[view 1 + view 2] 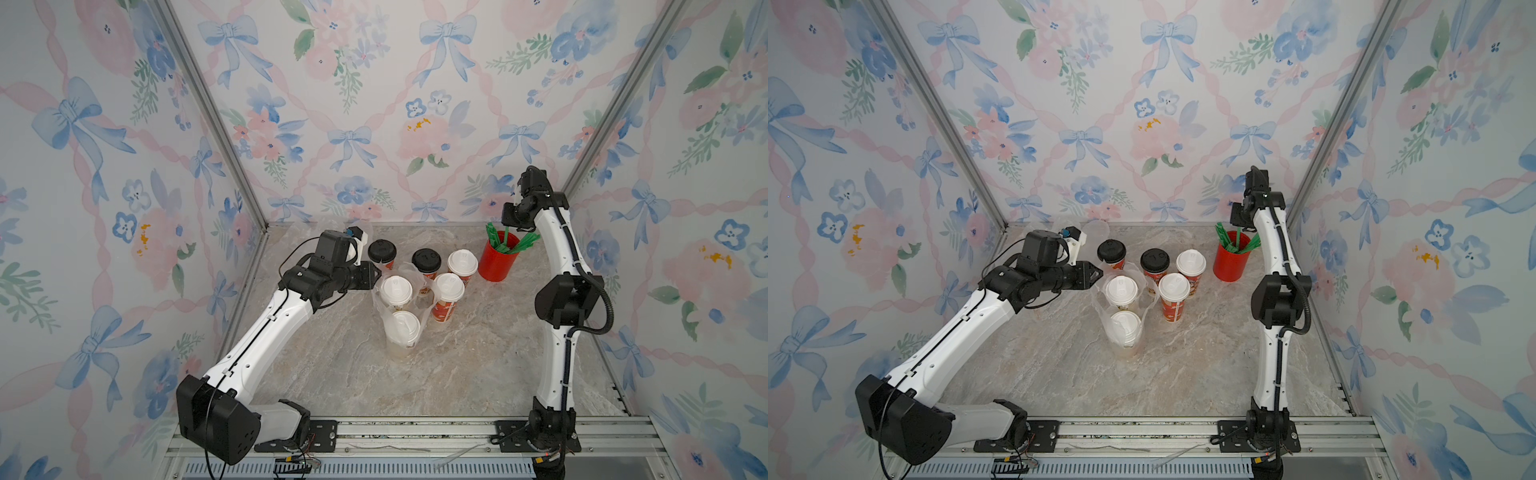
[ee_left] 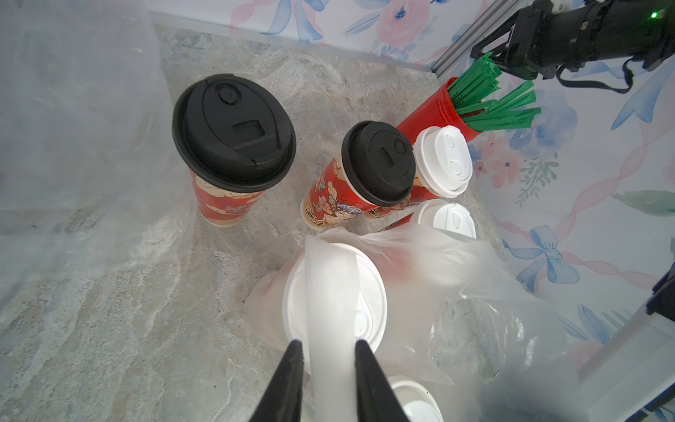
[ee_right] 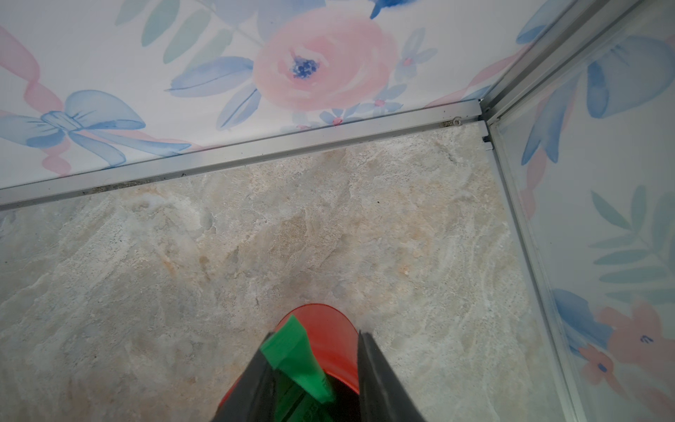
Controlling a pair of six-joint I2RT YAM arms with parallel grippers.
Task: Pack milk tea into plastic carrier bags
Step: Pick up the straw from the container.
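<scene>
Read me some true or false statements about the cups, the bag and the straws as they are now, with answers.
Two white-lidded cups stand inside a clear bag. True.
Both black-lidded cups are bagged. False: the black-lidded cups stand outside it on the table.
The right gripper hangs over the red straw cup. True.
The red straw cup lies on its side. False: it stands upright.
The bag's handle loop runs between the fingers of the left gripper. True.
</scene>
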